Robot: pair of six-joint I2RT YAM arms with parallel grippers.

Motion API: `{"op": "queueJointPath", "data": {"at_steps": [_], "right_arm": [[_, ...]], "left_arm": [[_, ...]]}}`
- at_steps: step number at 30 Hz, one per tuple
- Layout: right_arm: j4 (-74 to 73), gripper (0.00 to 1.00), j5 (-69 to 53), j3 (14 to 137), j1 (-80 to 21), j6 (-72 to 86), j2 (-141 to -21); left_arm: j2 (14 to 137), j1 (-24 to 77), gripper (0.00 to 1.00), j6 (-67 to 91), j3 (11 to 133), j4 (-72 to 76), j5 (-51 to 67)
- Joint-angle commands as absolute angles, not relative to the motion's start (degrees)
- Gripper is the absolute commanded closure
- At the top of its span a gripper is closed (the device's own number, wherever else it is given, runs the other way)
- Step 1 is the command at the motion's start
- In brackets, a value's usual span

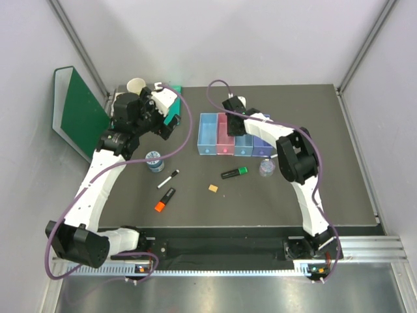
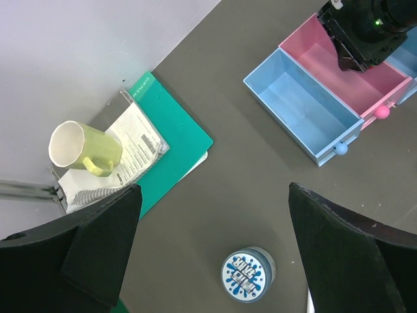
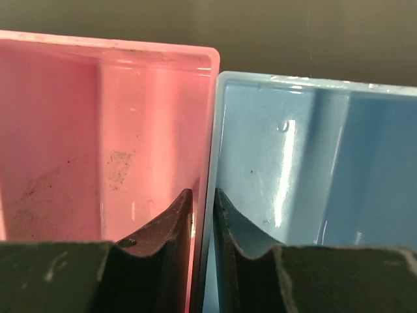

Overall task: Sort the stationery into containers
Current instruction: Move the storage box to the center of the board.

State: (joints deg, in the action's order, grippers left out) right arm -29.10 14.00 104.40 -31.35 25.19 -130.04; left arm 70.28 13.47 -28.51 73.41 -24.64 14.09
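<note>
My right gripper [image 1: 230,108] [image 3: 203,202] is shut on the wall shared by the pink bin [image 3: 78,130] and the blue bin [image 3: 313,150], one finger inside each. The containers [image 1: 207,134] stand in a joined row: light blue, pink [image 1: 225,135], blue, purple [image 1: 260,143]. My left gripper [image 1: 167,125] [image 2: 215,254] hangs wide open above the table, with the round blue-patterned tin [image 2: 247,274] [image 1: 154,158] below it, nearer its right finger. Loose on the table lie a white pen [image 1: 168,179], an orange-capped highlighter [image 1: 165,199], a green-capped highlighter [image 1: 234,173], a tan block [image 1: 213,188] and a clear tub [image 1: 266,168].
A green folder [image 1: 81,114] leans against the left wall. A cup [image 1: 136,85] [image 2: 78,147] sits at the back left on a clear tray of papers, on top of a teal board [image 2: 172,140]. My left arm reaches over that corner.
</note>
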Motion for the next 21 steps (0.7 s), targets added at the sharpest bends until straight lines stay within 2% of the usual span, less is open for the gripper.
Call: {"op": "queueJointPath", "data": {"at_steps": [1,14,15,16,21], "right_arm": [[-25.6,0.81,13.0,107.7,-31.6,22.5,-132.8],[-24.3,0.80,13.8,110.7,-33.0,20.2,-134.5],[-24.3,0.78,13.8,110.6,-32.9,20.0,-134.2],[-24.3,0.69,13.9,110.3,-33.0,19.8,-133.9],[-24.4,0.50,14.5,108.6,-33.0,18.6,-129.0]], "left_arm": [[70.3,13.2,0.01,-28.6,74.4,-22.9,14.1],[69.3,13.1,0.01,-28.7,72.6,-21.9,14.0],[69.2,13.1,0.01,-28.7,72.5,-21.9,14.1],[69.2,13.1,0.01,-28.7,72.4,-21.9,14.1],[68.6,13.1,0.01,-28.0,72.4,-22.1,15.3]]}}
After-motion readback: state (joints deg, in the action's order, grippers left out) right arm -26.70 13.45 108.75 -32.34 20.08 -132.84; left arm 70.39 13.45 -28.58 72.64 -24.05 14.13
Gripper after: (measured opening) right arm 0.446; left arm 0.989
